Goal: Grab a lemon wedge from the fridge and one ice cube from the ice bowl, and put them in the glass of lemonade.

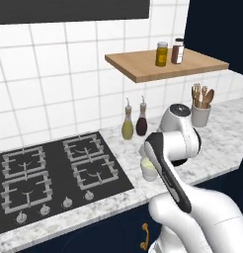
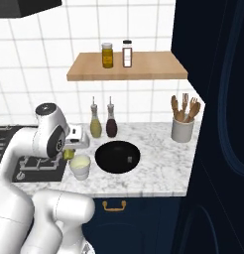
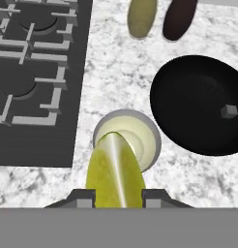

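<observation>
Yellow lemon wedge (image 3: 115, 170) hangs above the whitish glass of lemonade (image 3: 149, 140).

Base views flank arm, sharing counter (image 1: 220, 148); hand view — close, straight down over glass (image 3: 142, 138).

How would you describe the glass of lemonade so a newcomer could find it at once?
On the marble counter, look just right of the black stove. The glass of lemonade stands near the front edge, left of the black bowl. It is a short whitish tumbler of pale yellow liquid, lower than the two oil bottles behind it.
</observation>
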Tool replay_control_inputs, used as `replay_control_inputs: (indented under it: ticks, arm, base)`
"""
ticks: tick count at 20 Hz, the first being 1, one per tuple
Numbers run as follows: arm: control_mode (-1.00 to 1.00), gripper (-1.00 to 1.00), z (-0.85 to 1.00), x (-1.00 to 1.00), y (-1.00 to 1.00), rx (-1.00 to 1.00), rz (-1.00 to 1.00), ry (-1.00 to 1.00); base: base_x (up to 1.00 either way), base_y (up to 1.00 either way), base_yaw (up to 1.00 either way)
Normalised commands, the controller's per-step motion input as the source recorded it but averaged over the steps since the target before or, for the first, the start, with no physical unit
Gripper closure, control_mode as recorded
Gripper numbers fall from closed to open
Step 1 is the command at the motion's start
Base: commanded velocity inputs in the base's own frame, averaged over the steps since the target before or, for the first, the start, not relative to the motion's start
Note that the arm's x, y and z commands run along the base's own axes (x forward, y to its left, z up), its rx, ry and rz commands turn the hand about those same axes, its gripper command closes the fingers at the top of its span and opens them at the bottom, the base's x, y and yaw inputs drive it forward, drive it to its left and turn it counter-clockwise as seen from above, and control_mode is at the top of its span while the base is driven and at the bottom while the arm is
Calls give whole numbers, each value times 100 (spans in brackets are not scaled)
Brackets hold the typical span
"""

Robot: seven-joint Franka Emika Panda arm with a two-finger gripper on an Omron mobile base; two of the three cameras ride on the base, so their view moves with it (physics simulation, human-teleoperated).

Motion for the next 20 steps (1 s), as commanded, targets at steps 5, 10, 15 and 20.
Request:
replay_control_inputs:
  ticks: [5, 10, 15, 20]
  arm:
    - [-100, 100, -1, 18, 0, 0, 0, 2]
    - [-100, 100, 0, 39, 0, 0, 0, 4]
    - [-100, 100, -25, 7, -2, 0, 3, 0]
    - [-100, 100, -38, 2, 0, 0, 2, -1]
  base:
    - [0, 0, 0]
    - [0, 0, 0]
    - [0, 0, 0]
    - [0, 0, 0]
